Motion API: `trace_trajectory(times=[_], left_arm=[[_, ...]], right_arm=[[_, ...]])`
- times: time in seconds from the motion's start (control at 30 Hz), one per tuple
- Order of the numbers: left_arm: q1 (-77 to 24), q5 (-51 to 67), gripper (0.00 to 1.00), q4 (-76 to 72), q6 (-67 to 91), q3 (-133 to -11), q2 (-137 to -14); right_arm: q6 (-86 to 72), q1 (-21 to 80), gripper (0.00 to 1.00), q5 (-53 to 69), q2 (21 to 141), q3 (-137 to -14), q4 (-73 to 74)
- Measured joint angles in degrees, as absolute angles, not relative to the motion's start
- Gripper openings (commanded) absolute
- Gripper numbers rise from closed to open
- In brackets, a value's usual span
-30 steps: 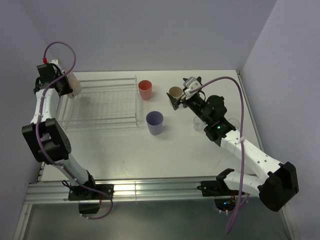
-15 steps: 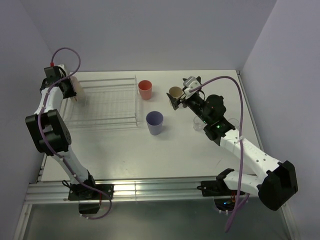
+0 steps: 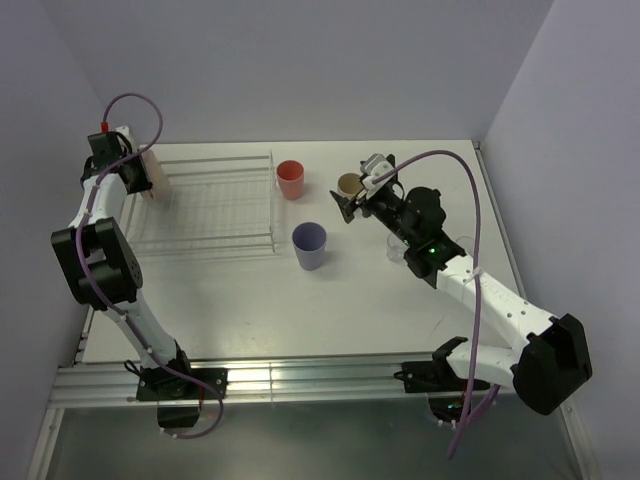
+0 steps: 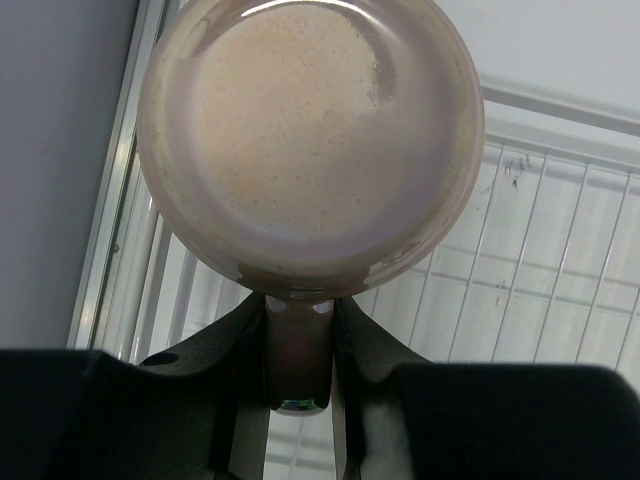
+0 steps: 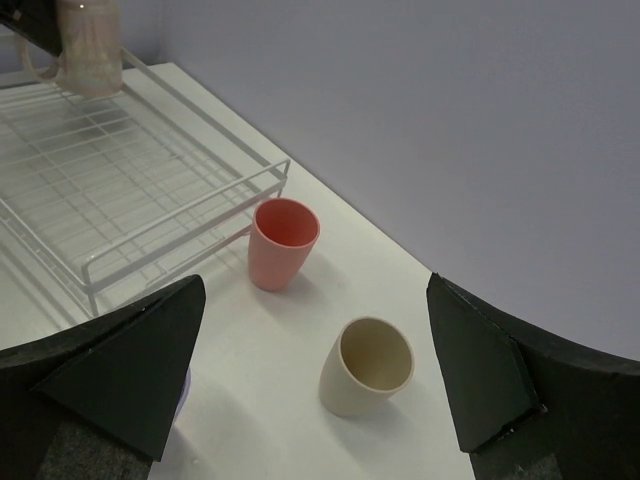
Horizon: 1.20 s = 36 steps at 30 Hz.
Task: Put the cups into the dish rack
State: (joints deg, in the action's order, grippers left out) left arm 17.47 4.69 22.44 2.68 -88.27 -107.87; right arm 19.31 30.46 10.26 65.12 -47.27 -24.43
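Our left pincer point(image 4: 298, 335) is clamped on the handle of the pale pink mug point(image 4: 310, 140) and holds it above the far left corner of the rack point(image 3: 272, 205). We cannot tell whether the mug touches the bars. Our right pincer point(image 5: 316, 290) stands wide apart with nothing gripped, over the bench point(image 3: 300, 320) to the right of the rack. The tan cup point(image 5: 368, 380) sits just ahead of it, showing between its two fingers in the wrist view, and it looks tilted there. The red cup point(image 3: 290, 180) stands upright on the bench just beside the rack's far right corner. The lavender cup point(image 3: 309, 245) stands near the rack's near right corner. A clear glass point(image 3: 397, 248) stands beside the right arm, partly hidden by it.
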Motion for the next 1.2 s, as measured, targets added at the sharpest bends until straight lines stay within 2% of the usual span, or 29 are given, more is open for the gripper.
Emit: trace_trajectory(times=[0.47,0.53,0.57,0.6,0.7,0.87,0.97,1.07,1.2], left_arm=[[17.47,4.71,0.0,17.17,1.06,-84.03,-107.87],[17.47,4.69,0.04,16.6,1.04,-83.59,-107.87],[17.5,4.71,0.07,16.62,1.06,-83.55,-107.87],[17.5,4.69,0.14,16.6,1.06,-83.55,-107.87],[17.56,4.71,0.23,16.75,1.1,-83.55,-107.85],[17.65,4.69,0.43,16.88,1.15,-82.54,-107.07],[17.87,4.73,0.6,17.65,1.15,-81.54,-105.56],[18.02,4.71,0.69,18.2,1.1,-80.77,-103.44],[18.13,4.73,0.71,18.41,1.06,-80.79,-101.03]], right_arm=[[19.31,30.33,1.0,10.83,66.24,-48.86,-22.9],[19.31,30.33,1.0,10.9,66.24,-48.97,-22.83],[19.31,30.33,1.0,10.94,66.28,-49.08,-22.7],[19.31,30.33,1.0,11.0,66.35,-49.15,-22.65],[19.31,30.33,1.0,11.05,66.43,-49.19,-22.61],[19.31,30.33,1.0,11.05,66.52,-49.93,-21.56],[19.33,30.33,1.0,11.07,66.52,-50.98,-21.23],[19.31,30.33,1.0,11.05,66.52,-52.01,-20.91],[19.27,30.33,1.0,10.98,66.5,-52.51,-20.05]])
